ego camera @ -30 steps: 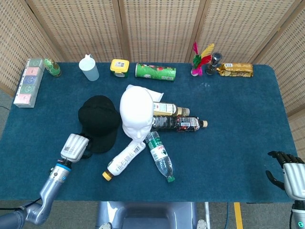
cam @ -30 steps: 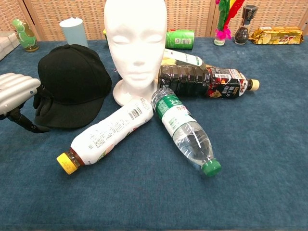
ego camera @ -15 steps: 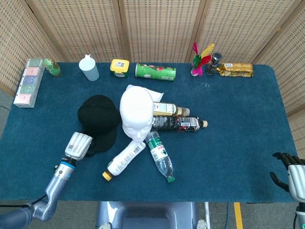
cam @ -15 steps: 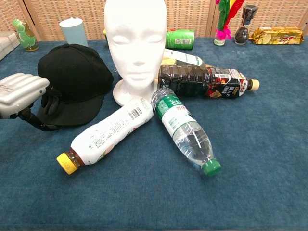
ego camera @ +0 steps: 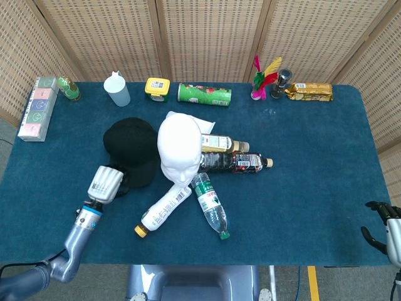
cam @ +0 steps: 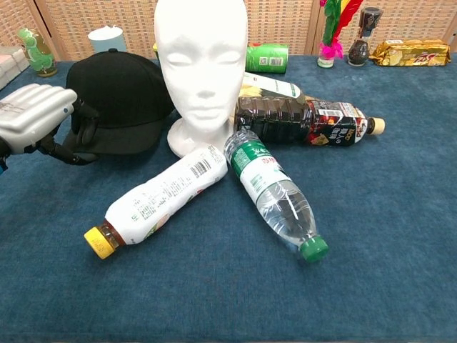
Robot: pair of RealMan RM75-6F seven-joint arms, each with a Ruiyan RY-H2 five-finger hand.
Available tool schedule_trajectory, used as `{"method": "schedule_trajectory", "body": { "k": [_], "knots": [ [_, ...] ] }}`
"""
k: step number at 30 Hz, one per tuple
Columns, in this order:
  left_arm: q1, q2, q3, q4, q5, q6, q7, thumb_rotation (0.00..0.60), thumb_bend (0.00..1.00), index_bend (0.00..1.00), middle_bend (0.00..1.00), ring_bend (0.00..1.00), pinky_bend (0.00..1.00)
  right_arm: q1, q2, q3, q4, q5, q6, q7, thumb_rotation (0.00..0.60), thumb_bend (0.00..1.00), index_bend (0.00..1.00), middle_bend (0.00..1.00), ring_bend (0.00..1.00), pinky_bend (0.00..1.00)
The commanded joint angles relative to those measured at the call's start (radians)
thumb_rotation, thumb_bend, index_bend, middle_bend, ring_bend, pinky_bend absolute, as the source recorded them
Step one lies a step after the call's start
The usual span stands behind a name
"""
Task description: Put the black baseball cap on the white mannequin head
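The black baseball cap sits left of the white mannequin head, its brim lifted off the blue table. My left hand grips the brim at the cap's near left edge, dark fingers curled over it. The mannequin head stands upright at the table's middle, facing me, touching the cap's right side. At the bottom right corner of the head view my right hand is partly cut off, fingers apart and holding nothing.
A white-labelled bottle, a clear green-capped bottle and a dark bottle lie around the head's base. A cup, a jar, a green can and a gold packet line the far edge.
My left hand has risen and moved toward the mannequin with the cap's brim, tilting the cap up and back. My right hand has slid further out of the head view.
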Motion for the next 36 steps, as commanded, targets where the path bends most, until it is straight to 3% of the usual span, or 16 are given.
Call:
{"method": "schedule_trajectory", "body": {
  "k": [1,14,19,24,30,36],
  "knots": [
    [-0.024,-0.003,-0.024,0.015,0.006,0.013,-0.014,0.600,0.21,0.67,0.62,0.48,0.67,-0.004,0.001,0.002,0.001,0.000,0.007,0.003,0.600,0.26,0.33,0.40,0.43,0.47],
    [-0.178,-0.067,-0.156,0.214,-0.093,-0.093,-0.071,0.600,0.22,0.64,0.57,0.44,0.61,-0.026,0.018,0.014,-0.012,0.003,0.048,-0.002,0.600,0.26,0.33,0.40,0.43,0.48],
    [-0.211,-0.098,-0.143,0.307,-0.095,-0.122,-0.089,0.600,0.36,0.57,0.49,0.38,0.55,-0.025,0.023,0.018,-0.017,-0.001,0.050,-0.004,0.600,0.26,0.33,0.40,0.44,0.47],
    [-0.216,-0.112,-0.139,0.346,-0.091,-0.075,-0.119,0.600,0.49,0.58,0.49,0.40,0.68,-0.023,0.025,0.020,-0.020,-0.004,0.050,0.001,0.600,0.26,0.33,0.40,0.44,0.47],
    [-0.209,-0.075,-0.137,0.343,-0.071,0.019,-0.154,0.600,0.50,0.72,0.56,0.54,0.77,-0.019,0.022,0.021,-0.016,-0.012,0.046,0.009,0.600,0.26,0.33,0.40,0.44,0.47],
    [-0.204,-0.005,-0.147,0.279,-0.058,0.092,-0.163,0.600,0.48,0.79,0.61,0.57,0.79,-0.016,0.022,0.019,-0.016,-0.019,0.041,0.018,0.600,0.26,0.33,0.40,0.44,0.47]
  ]
}}
